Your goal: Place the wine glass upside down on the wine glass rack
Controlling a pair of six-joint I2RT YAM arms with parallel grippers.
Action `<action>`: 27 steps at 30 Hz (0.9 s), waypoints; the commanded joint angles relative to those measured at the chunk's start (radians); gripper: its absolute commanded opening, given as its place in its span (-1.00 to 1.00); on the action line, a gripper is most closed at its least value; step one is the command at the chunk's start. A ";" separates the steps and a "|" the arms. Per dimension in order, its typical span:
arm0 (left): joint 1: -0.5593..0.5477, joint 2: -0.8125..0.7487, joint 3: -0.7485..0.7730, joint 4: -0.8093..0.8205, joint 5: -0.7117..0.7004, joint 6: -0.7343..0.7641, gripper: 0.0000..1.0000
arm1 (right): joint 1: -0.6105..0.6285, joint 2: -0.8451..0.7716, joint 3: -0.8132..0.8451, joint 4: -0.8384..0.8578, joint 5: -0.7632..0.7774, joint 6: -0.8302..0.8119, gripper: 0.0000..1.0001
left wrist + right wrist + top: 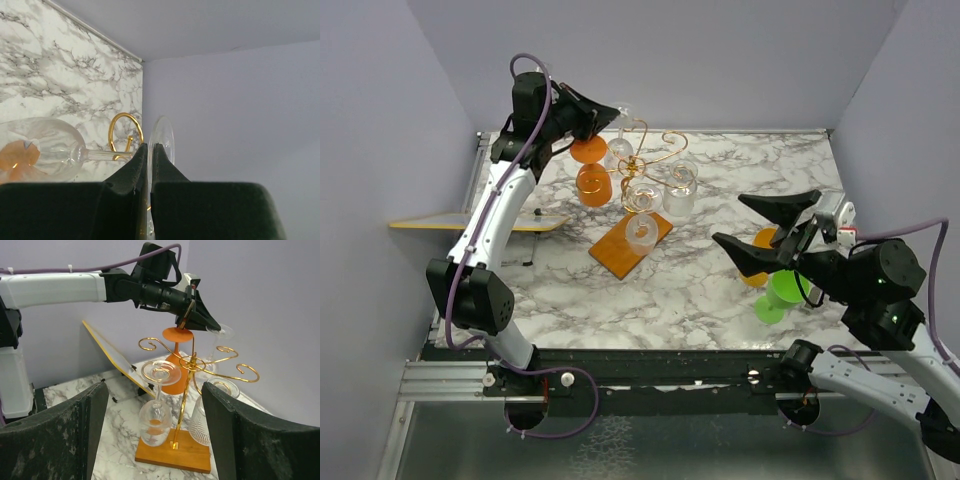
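The wine glass (pixel 45 150) is clear and hangs bowl down at the far side of the wine glass rack (pixel 645 160). My left gripper (pixel 150 146) is shut on the edge of its round foot (pixel 163 135). Its stem runs past a gold scroll arm (pixel 125 131). From the right wrist view, the left gripper (pixel 200 319) holds the foot (pixel 221 330) just above a curled arm. The rack's gold post (pixel 184 405) stands on an orange-brown wooden base (pixel 175 456). My right gripper (pixel 728 220) is open and empty, well right of the rack.
Upside down on the rack hang an orange glass (pixel 176 367), a clear glass (pixel 155 417) and a patterned glass (pixel 207 417). A green glass (pixel 780 295) and an orange one (pixel 760 268) sit under my right gripper. A gold-edged panel (pixel 470 222) leans at the left.
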 commanded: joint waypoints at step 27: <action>-0.099 0.045 0.068 0.075 -0.001 -0.012 -1.00 | 0.005 0.039 -0.026 0.044 0.116 0.056 0.58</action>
